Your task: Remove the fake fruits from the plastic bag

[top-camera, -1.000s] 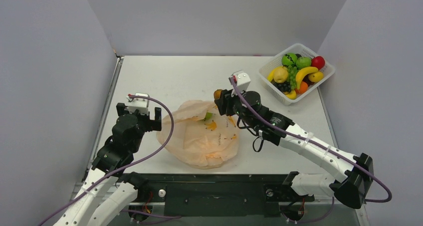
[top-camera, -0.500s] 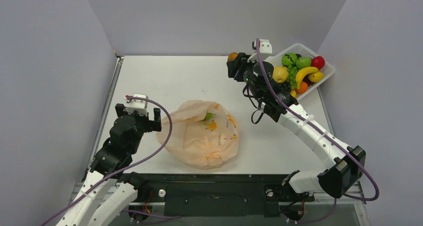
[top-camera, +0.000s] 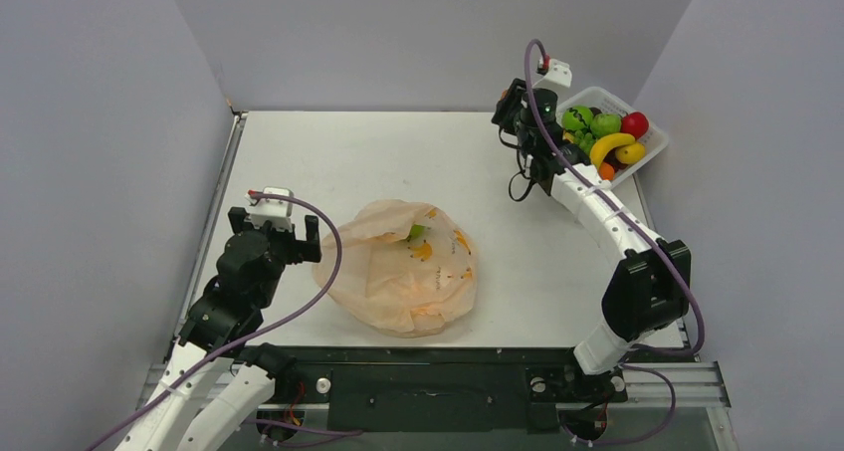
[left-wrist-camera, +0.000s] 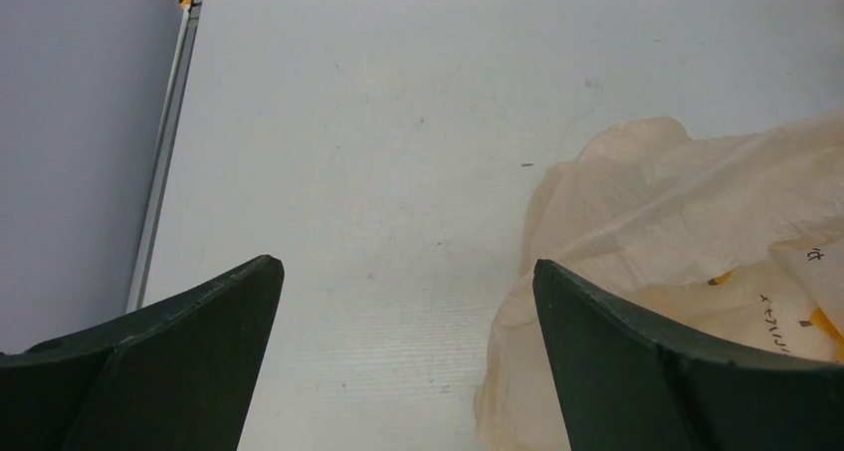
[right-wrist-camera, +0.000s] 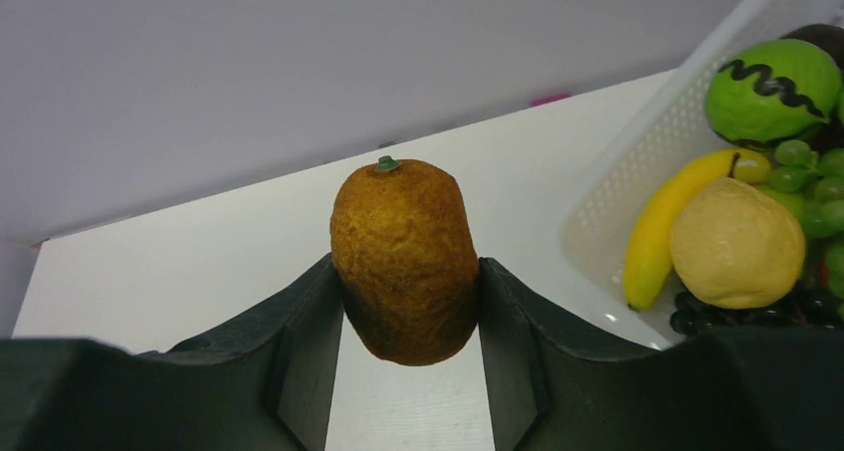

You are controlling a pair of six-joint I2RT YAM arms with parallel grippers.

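Within the last second the right arm has swung from the mouth of the plastic bag (top-camera: pixel 408 267) to the far right part of the table (top-camera: pixel 378 152), and it now stands just left of the white basket (right-wrist-camera: pixel 637 182). It has carried 1 brown fruit (right-wrist-camera: pixel 403 242) with it. So this fruit is out of the bag, and the step in hand looks like a transfer toward the basket, which already holds a banana, green fruits, a pale yellow one and grapes. The bag has not shifted; it lies crumpled near the middle of the table's near half. At least 1 green fruit (top-camera: pixel 416 232) still shows at its far opening, so the task is judged unfinished.

The right gripper (right-wrist-camera: pixel 408 269) is closed partway, its 2 fingers pressing the left and right flanks of the brown fruit, whose small green stem points up. The fruit hangs above the bare table, short of the basket wall.

The left gripper (left-wrist-camera: pixel 403 267) has stayed where it was, beside the bag's left edge. Its jaws stand wide apart and hold nothing, the right finger over the bag's wrinkled edge; whether it touches the plastic cannot be told.
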